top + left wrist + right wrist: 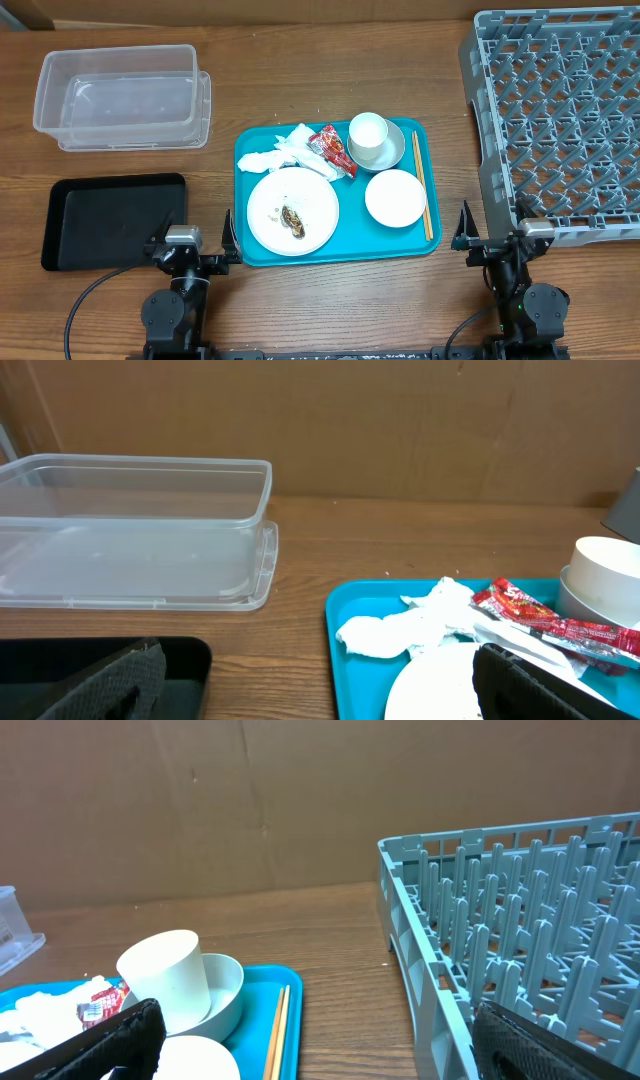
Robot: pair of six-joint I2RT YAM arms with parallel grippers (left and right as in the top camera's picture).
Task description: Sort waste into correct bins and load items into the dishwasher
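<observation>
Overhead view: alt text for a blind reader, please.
A teal tray holds plate, bowl, cup, chopsticks, napkin and red wrapper. A clear tub and black tray lie left, a grey dish rack right; left arm and right arm below, jaws open.

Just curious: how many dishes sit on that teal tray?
4: white plate at near left, white bowl at near right, white cup at far right, standing in the saucer-bowl. None seems hidden.
</observation>
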